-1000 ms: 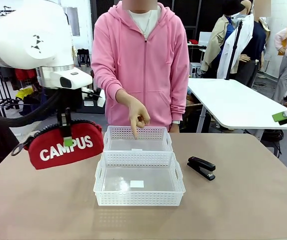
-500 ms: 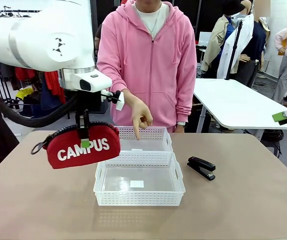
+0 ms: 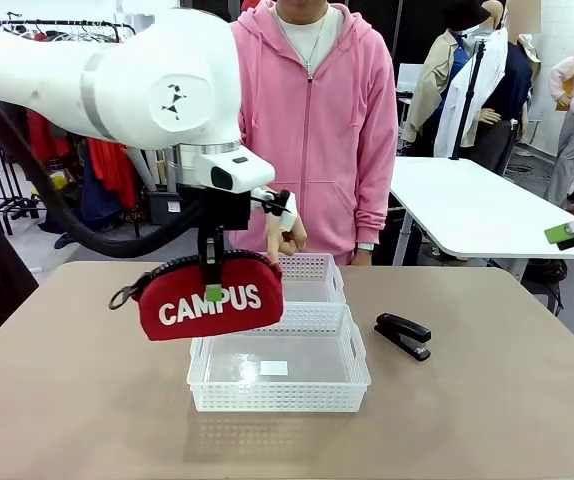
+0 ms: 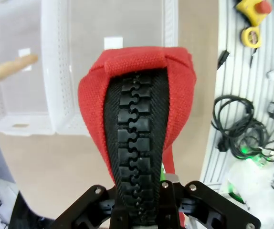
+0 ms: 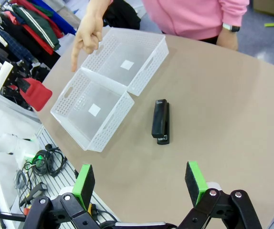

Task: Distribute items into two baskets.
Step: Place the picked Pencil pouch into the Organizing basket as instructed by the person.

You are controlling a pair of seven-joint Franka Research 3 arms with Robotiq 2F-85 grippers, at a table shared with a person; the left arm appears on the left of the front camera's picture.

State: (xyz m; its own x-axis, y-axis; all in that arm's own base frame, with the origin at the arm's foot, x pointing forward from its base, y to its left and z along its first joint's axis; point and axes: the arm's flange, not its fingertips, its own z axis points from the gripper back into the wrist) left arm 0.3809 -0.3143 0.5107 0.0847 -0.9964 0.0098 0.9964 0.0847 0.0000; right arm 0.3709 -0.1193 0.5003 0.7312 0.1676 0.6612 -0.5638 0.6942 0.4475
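Hanging from left gripper [image 3: 212, 288], pouch [image 3: 210, 305] hovers over larger basket's [image 3: 277, 397] left rim.

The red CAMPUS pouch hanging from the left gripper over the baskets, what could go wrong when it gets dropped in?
The person's hand points down at the far basket, close behind the left gripper; moving there might bump it. The pouch hangs by its zipper edge and looks partly past the left wall of the near basket, so released here it could catch on the rim or tip outside.
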